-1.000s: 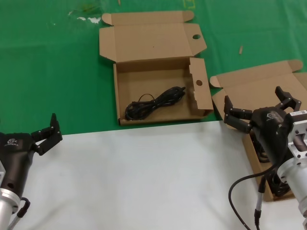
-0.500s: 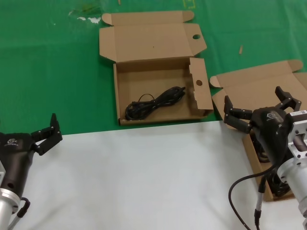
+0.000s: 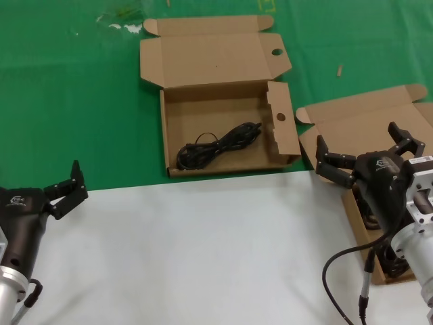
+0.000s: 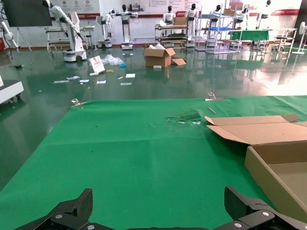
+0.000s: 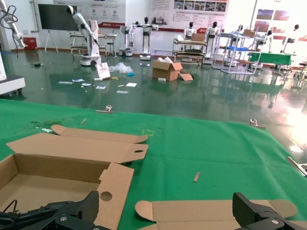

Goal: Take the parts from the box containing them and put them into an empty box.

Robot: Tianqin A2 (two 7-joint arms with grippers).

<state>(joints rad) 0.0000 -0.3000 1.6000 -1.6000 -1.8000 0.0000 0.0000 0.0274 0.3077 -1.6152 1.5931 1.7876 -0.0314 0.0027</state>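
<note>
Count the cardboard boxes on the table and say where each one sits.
2. The box with holes lies open at centre on the green cloth; the plain box is on the right, partly hidden behind the right hand.

Both boxes are plain brown corrugated cardboard with a matt, unprinted finish: the holed box [image 3: 223, 101] at the far middle of the surface, and the plain-lidded box [image 3: 352, 122] at the right edge. The cable bundle [image 3: 218, 145] in the holed box looks like thin black rubbery cord with a dull sheen. The surface [image 3: 203, 257] is smooth, matt white along the near edge and covered by green felt-like cloth [image 3: 67, 101] toward the far edge. The left gripper [image 3: 64, 188] and right gripper [image 3: 365, 159] have matt black plastic-looking fingers; behind each sits a brushed, silvery metal wrist.
</note>
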